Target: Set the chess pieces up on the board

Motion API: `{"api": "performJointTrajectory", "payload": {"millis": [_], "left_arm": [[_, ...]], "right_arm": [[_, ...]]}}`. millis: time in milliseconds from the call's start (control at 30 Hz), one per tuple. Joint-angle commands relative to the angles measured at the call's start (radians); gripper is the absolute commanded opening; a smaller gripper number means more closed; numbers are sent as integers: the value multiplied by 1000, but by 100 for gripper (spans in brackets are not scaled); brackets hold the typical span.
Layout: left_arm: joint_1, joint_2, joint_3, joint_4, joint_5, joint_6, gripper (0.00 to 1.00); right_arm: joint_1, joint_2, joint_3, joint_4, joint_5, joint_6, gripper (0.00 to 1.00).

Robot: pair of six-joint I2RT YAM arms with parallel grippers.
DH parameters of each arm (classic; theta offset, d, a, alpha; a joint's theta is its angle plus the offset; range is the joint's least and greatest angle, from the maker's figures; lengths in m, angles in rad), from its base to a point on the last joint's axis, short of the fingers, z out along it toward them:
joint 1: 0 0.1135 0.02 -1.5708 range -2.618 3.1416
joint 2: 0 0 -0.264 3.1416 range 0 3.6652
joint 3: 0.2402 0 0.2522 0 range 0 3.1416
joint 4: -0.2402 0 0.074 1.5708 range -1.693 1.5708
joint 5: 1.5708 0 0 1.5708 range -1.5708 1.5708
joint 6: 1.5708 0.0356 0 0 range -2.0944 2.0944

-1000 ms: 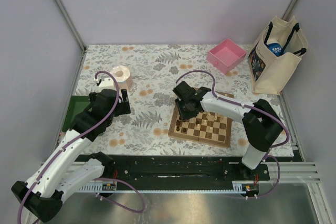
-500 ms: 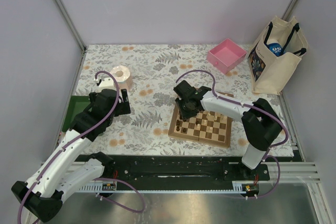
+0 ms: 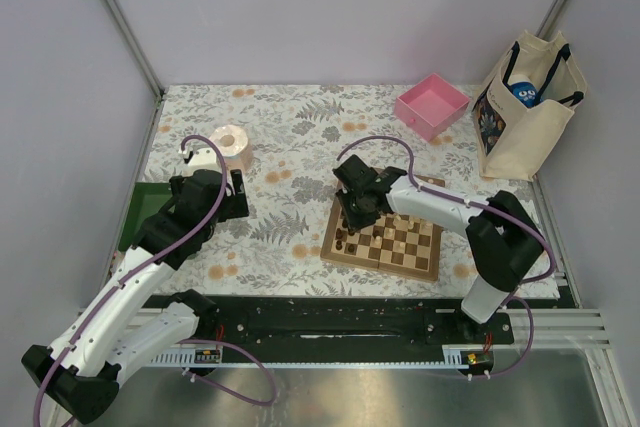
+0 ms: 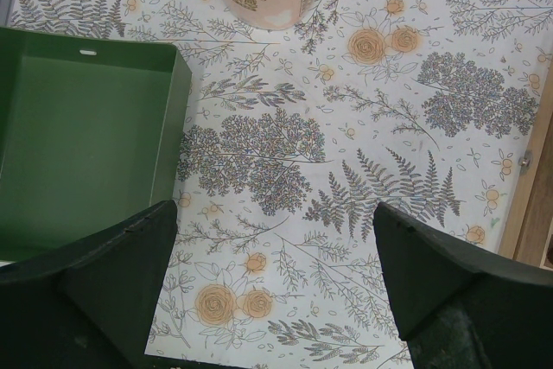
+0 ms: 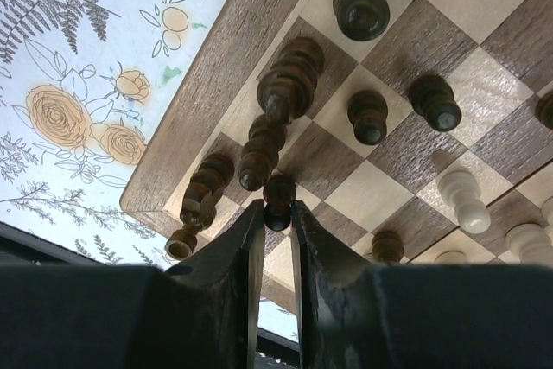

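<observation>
The board [image 3: 385, 259] lies right of centre on the floral cloth. My right gripper [image 3: 352, 215] hangs over its left part. In the right wrist view the gripper [image 5: 276, 213] is shut on the head of a dark pawn [image 5: 277, 198] that stands on the board [image 5: 225, 66], with both fingers touching it. Taller dark chess pieces [image 5: 289, 84] line the board's edge beside it, more dark pawns [image 5: 367, 118] stand one row in, and pale pieces [image 5: 462, 196] stand further right. My left gripper [image 3: 235, 194] hovers open over bare cloth [image 4: 275, 213], holding nothing.
A green tray [image 4: 78, 127] lies at the left edge [image 3: 135, 212]. A toilet roll [image 3: 232, 147] stands beyond the left gripper. At the back right are a pink tray [image 3: 432, 105] and a cloth tote bag [image 3: 525, 102].
The right gripper has shifted slightly over the board's left part and its fingers have drawn together. The left arm has not moved.
</observation>
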Motion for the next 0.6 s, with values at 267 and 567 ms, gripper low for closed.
{"api": "performJointTrajectory", "payload": {"millis": [267,567], "left_arm": [[6,-1,-3,13,9,1,99],[5,2,-3,13,11,3,99]], "right_arm": [[-5,-71,-30,-3,-15,19,26],[-3,-63,-42,0,-27,39,26]]}}
